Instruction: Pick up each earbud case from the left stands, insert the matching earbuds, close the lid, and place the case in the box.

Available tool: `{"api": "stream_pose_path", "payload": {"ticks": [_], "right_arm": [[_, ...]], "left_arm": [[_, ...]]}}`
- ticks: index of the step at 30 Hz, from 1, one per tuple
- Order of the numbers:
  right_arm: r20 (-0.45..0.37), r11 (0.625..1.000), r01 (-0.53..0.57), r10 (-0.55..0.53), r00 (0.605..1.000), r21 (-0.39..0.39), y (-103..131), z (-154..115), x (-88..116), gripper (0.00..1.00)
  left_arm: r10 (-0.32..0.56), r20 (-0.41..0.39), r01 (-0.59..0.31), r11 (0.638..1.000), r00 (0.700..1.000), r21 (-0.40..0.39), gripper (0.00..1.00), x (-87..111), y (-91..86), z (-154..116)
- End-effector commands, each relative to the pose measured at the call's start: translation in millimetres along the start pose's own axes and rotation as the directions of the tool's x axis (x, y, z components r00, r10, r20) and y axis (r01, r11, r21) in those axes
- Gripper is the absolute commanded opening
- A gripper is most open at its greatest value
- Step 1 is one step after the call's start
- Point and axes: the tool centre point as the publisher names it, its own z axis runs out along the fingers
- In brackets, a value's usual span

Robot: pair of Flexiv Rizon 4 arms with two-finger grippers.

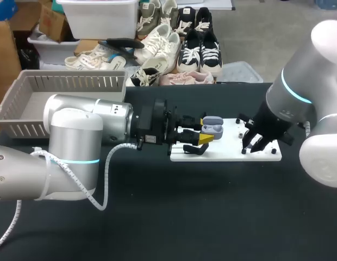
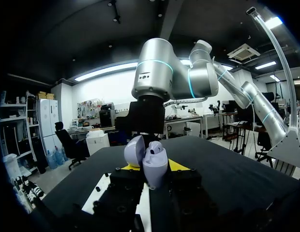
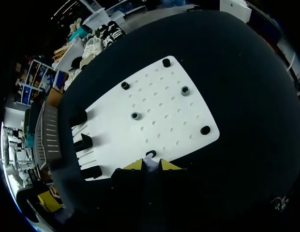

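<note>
Over the board's (image 1: 229, 154) left end, the left gripper (image 2: 153, 170) is clamped on the base of the open case (image 2: 156, 159), a light, slick, hard shell best squeezed below its hinged lid, while the right gripper (image 3: 151, 166), over the board's right part, seems pinched on a tiny earbud (image 3: 151, 163).

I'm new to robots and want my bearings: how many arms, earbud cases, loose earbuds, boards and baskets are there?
2 robot arms: left arm, right arm
1 open earbud case
1 loose earbud, in the right end effector
1 white board
1 grey basket
Total: 6
</note>
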Motion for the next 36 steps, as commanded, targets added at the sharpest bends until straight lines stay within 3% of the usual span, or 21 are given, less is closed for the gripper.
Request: {"api": "stream_pose_path", "payload": {"ticks": [1, 20, 36], "right_arm": [[0.026, 1.000, -0.010, 0.010, 1.000, 0.000, -5.2, -8.4, 5.9, 0.00], [0.048, 1.000, -0.015, 0.015, 0.999, 0.011, -8.8, -65.9, -2.7, 0.00], [0.060, 0.992, 0.117, -0.120, 0.991, 0.053, 22.8, -133.4, 15.9, 0.00]], "left_arm": [[0.002, 0.002, -0.002, 1.000, 1.000, -0.003, 0.00, 0.3, -1.0, -0.2], [0.002, 0.002, -0.002, 1.000, 1.000, -0.003, 0.00, 0.3, -1.0, -0.2], [0.002, 0.002, -0.002, 1.000, 1.000, -0.003, 0.00, 0.3, -1.0, -0.2]]}}
